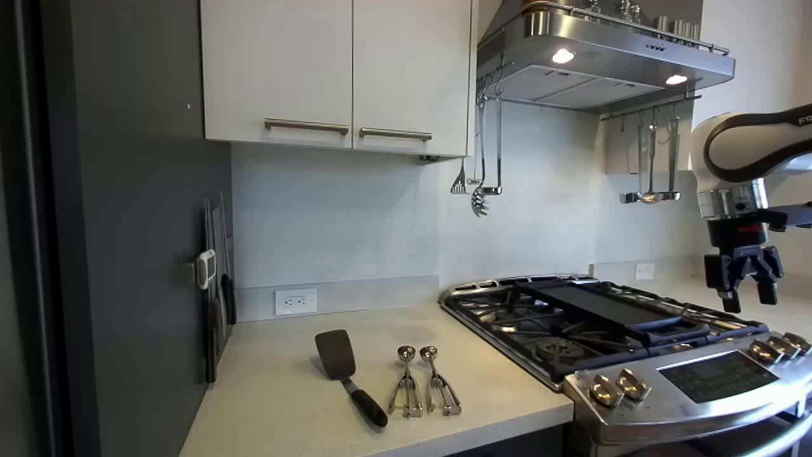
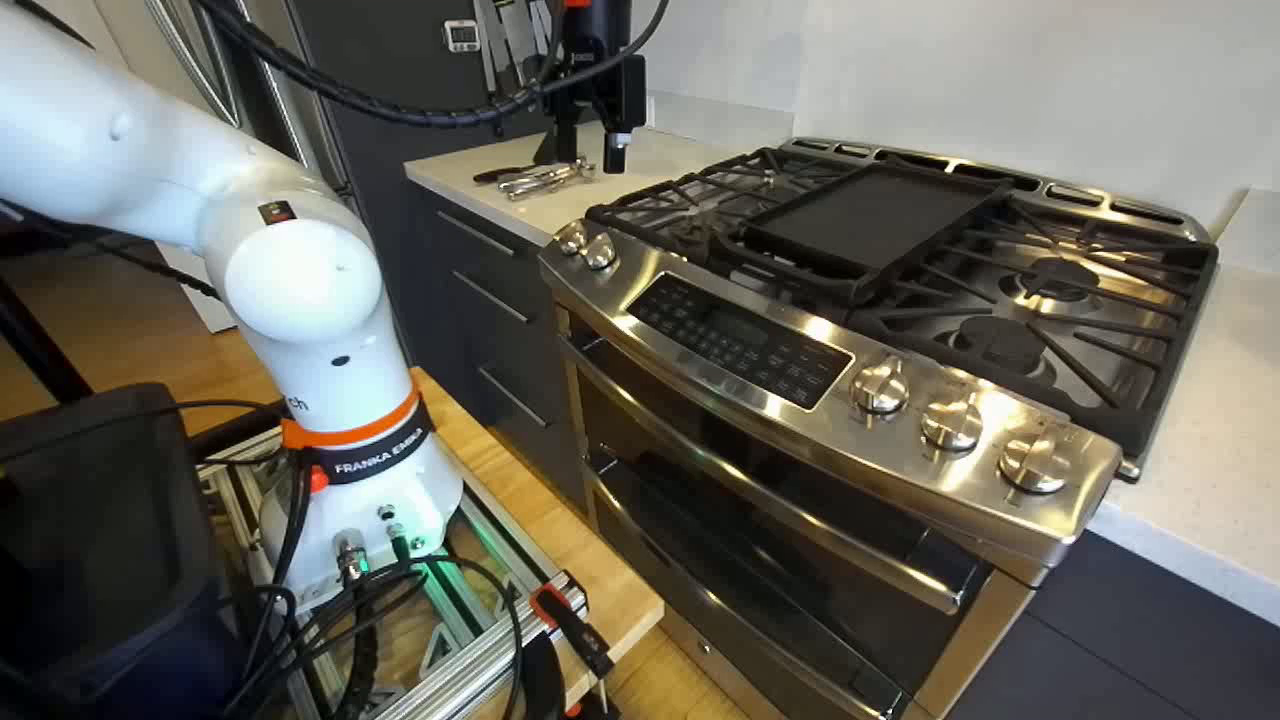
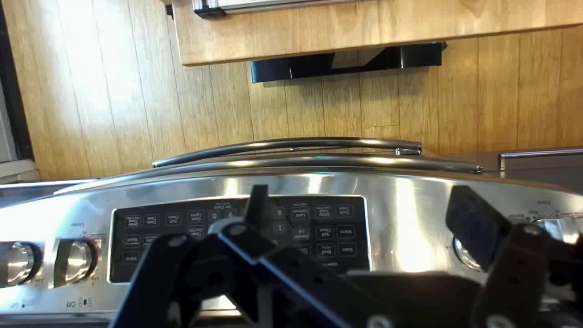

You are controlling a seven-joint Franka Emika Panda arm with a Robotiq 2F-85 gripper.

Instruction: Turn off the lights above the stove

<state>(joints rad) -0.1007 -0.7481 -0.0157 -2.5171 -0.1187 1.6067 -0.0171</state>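
Hood (image 1: 609, 39): steel, above the stove (image 1: 660, 412); several small glass and metal containers (image 1: 677, 28) stand on its top, their contents too small to make out.
Cabinet (image 1: 279, 70): white, higher than the stove and to its left; two doors, both closed, contents hidden.
Drawers (image 2: 480, 265): three, closed, left of the stove beneath the counter (image 1: 266, 368); contents hidden.
Counter pieces: one spatula (image 1: 339, 358) and two metal scoops (image 1: 407, 373), all lying left of the stove, the scoops side by side near the spatula's handle.
Knobs (image 2: 880, 387): five along the stove's front, two left of the control panel (image 2: 740, 338) and three right of it.
Griddle (image 2: 870, 215): one, black, lying across the middle of the stove's top.
Oven handles (image 3: 319, 160): two, curved, on the stove's front.
Utensils (image 1: 479, 203): several metal ones hanging above the stove in two groups; overlap prevents a sure count.
Gripper (image 1: 749, 297): one, pointing down at the stove; in the wrist view one finger overlaps the control panel, its partner shows past the panel's edge.
Fingers (image 3: 471, 228): spread apart.
Lights (image 1: 563, 56): two, both lit, in the hood's underside above the stove; higher than the fingers and well apart from them.
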